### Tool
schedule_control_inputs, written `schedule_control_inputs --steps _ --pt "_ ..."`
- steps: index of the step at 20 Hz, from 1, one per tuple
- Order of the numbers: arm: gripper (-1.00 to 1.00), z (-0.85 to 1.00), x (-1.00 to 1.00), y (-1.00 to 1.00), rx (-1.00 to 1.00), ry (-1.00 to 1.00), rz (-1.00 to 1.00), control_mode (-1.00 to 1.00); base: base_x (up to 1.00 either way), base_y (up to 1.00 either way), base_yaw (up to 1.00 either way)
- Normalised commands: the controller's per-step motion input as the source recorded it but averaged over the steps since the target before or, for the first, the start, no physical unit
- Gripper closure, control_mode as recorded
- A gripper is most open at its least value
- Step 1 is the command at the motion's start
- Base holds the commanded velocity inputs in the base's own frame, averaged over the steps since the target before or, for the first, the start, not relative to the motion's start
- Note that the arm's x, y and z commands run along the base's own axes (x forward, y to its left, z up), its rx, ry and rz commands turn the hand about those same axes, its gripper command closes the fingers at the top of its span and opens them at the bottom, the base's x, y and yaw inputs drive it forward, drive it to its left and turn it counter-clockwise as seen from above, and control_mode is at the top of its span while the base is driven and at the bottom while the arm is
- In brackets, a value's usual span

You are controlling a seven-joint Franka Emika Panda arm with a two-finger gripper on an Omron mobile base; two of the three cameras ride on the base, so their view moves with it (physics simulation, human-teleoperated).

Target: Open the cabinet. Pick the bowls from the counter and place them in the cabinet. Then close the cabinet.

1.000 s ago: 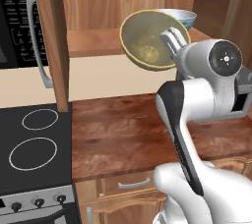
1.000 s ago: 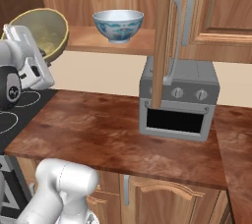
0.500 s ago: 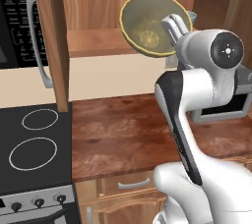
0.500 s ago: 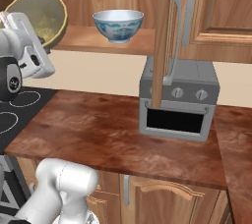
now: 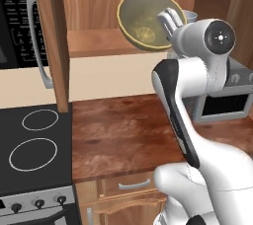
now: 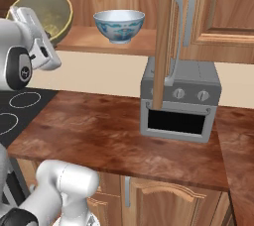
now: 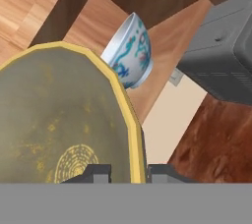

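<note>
The gripper (image 7: pixel 129 171) pinches the olive bowl's (image 5: pixel 143 21) rim, tilting it (mouth sideways) to clear the open cabinet (image 6: pixel 163 36), toward the shelved white bowl (image 6: pixel 119 26) at twelve o'clock.

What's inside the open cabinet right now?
The white-and-blue bowl stands upright on the cabinet shelf. The olive-yellow bowl, tilted and gripped by its rim in the claw, is held up at the shelf opening, not set down. It hides the shelf behind it.
</note>
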Motion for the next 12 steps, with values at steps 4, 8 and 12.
schedule_control_inputs --steps 4,8,12 --pt "1.0 0.0 0.29 0.0 0.0 0.0 0.05 -1.0 0.0 0.0 0.0" --pt "1.0 0.0 0.29 0.0 0.0 0.0 0.05 -1.0 0.0 0.0 0.0" --pt "1.0 0.0 0.31 0.0 0.0 0.0 0.04 -1.0 0.0 0.0 0.0"
